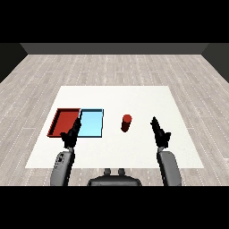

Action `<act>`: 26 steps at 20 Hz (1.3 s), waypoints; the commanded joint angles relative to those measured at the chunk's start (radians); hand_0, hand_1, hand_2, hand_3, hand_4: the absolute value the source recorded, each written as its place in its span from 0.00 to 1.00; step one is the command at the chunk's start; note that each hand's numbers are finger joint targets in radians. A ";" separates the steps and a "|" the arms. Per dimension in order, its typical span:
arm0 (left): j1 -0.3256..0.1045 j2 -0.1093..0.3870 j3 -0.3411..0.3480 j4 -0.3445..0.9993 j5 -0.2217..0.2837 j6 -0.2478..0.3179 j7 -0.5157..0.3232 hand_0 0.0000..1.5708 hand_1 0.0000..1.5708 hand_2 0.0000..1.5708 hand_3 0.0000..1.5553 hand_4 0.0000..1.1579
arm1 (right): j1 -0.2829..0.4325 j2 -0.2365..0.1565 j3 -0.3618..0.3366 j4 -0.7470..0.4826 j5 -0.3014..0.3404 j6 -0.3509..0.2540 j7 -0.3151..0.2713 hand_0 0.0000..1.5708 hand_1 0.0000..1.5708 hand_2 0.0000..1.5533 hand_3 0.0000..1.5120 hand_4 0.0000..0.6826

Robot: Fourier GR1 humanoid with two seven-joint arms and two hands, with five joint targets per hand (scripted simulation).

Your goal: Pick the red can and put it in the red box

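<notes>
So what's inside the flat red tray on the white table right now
Nothing shows inside the flat red tray: only its bare red floor. The robot's left hand covers its near right corner. The upright red can stands apart, right of the light blue tray.

- Light blue tray (91,124): flat on the tabletop, at about 9 o'clock from the picture's middle, long side running away from the viewer, shallow rim darker than its pale floor.
- White tabletop (134,96): broad, plain, filling the middle of the view, far edge toward 12 o'clock, near edge toward 6 o'clock.
- Wooden floor (112,67): grey planks all round the tabletop, widest at 12 o'clock.
- Dark walls (112,48): a narrow band beyond the floor at 12 o'clock.
</notes>
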 commanded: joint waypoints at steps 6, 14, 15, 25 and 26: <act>0.036 0.063 0.057 0.019 -0.025 -0.031 -0.020 0.00 0.00 0.00 0.00 0.00 | 0.042 -0.150 -0.142 0.009 -0.109 0.187 -0.014 0.00 0.00 0.00 0.00 0.00; 0.061 -0.008 0.069 -0.025 0.032 -0.089 -0.495 0.00 0.00 0.00 0.00 0.00 | 0.052 -0.100 -0.187 0.020 -0.214 0.307 -0.373 0.00 0.00 0.00 0.00 0.00; 0.022 -0.012 0.067 -0.053 0.032 -0.071 -0.432 0.00 0.00 0.00 0.00 0.00 | 0.014 -0.087 -0.181 0.057 -0.197 0.298 -0.380 0.00 0.00 0.00 0.00 0.00; -0.049 -0.002 0.107 0.024 0.051 -0.096 -0.455 0.00 0.00 0.00 0.00 0.00 | 0.030 -0.024 -0.140 -0.017 -0.120 0.229 -0.337 0.00 0.00 0.00 0.00 0.00; 0.027 0.009 0.110 -0.008 0.052 -0.129 -0.506 0.00 0.00 0.00 0.00 0.00 | -0.065 -0.084 -0.195 0.123 -0.153 0.296 -0.378 0.00 0.00 0.00 0.00 0.00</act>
